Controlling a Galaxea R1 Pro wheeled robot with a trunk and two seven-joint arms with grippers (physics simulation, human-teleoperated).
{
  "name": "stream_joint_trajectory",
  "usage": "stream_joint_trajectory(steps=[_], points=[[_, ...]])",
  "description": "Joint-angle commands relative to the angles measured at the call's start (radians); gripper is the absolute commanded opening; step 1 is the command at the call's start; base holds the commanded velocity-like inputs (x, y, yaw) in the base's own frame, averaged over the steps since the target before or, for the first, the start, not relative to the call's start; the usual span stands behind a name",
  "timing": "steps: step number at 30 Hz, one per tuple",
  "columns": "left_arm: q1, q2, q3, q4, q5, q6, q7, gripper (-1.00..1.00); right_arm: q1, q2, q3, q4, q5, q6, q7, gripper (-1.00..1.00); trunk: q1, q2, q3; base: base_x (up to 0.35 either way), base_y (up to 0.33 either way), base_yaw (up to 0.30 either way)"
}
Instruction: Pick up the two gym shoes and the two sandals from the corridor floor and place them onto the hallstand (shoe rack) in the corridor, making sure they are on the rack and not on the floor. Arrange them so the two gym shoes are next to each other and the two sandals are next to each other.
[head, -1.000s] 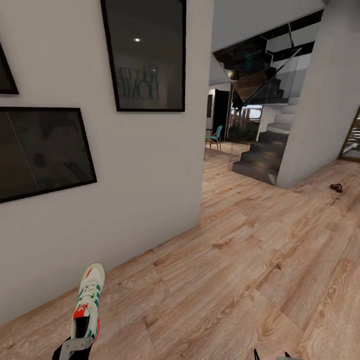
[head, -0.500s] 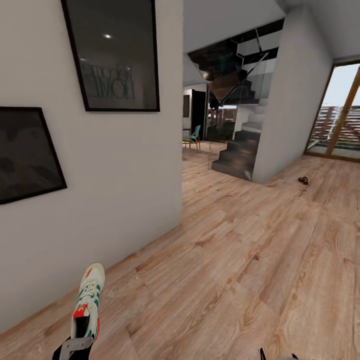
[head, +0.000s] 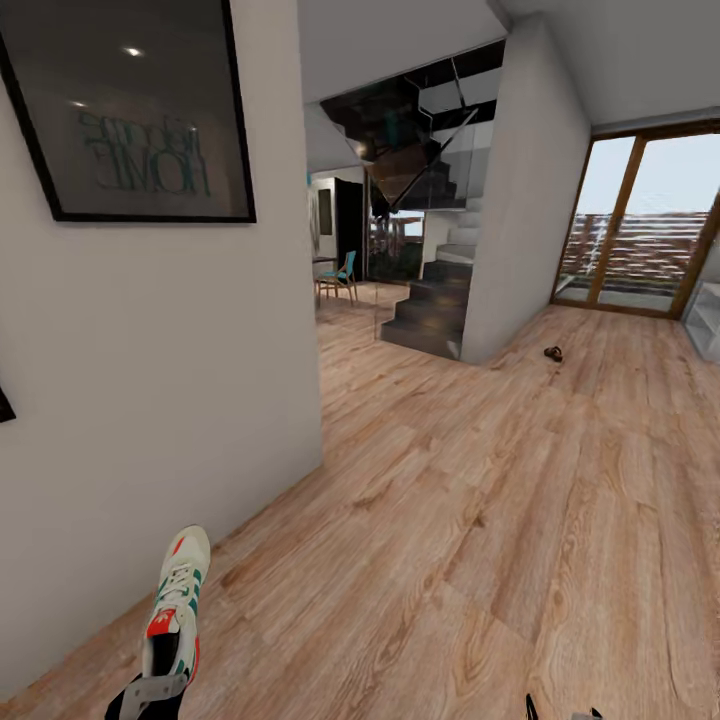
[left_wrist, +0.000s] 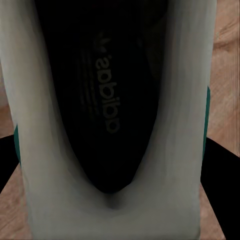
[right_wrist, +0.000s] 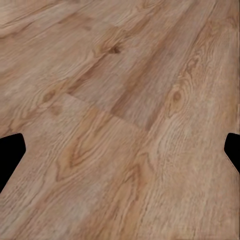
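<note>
1. Wood-grain plank flooring, the corridor floor (head: 500, 520), runs from the robot towards a dark staircase (head: 430, 300) and a tall glazed door (head: 640, 230) at the far end.
2. On the robot's left stands a white wall (head: 150, 380) carrying a dark framed picture (head: 130, 110) with faint mirrored lettering.
3. Beyond the wall's corner a teal chair (head: 343, 275) sits in the next room.
4. The left tool (head: 152, 692) appears at the lower edge of the head view, closed on the heel end of one gym shoe (head: 177, 605); the shoe points away from the robot, toe up, held above the floor near the wall.
5. In the left wrist view the same gym shoe (left_wrist: 115, 120) is seen from above its opening: dark insole with a printed logo, white collar, green trim at both sides, and the tool's dark fingers (left_wrist: 220, 200) pressed against its flanks.
6. The right tool (head: 560, 714) just peeks in at the bottom of the head view; in its wrist view the fingertips (right_wrist: 10, 155) stand wide apart with nothing but floor (right_wrist: 120, 120) between them.
7. One small dark sandal (head: 552, 353) lies on the floor far off, near the foot of the staircase wall.
8. A pale grey unit (head: 706, 322) shows at the right edge, too cropped to identify.
</note>
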Motion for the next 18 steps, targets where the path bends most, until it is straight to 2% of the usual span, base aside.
stream_joint_trajectory(steps=[1, 18], points=[[-0.001, 0.000, 0.003, 0.000, 0.010, -0.001, -0.010, -1.00, -0.001, 0.000, -0.004, 0.001, 0.010, -0.003, 0.000, 1.00, 0.000, 0.000, -0.001, 0.334, -0.047, -0.280], [-0.001, 0.000, 0.003, 0.000, 0.009, -0.001, -0.010, -1.00, -0.001, 0.000, -0.004, 0.001, 0.010, -0.003, 0.000, 1.00, 0.000, 0.000, -0.001, 0.294, -0.136, -0.282]])
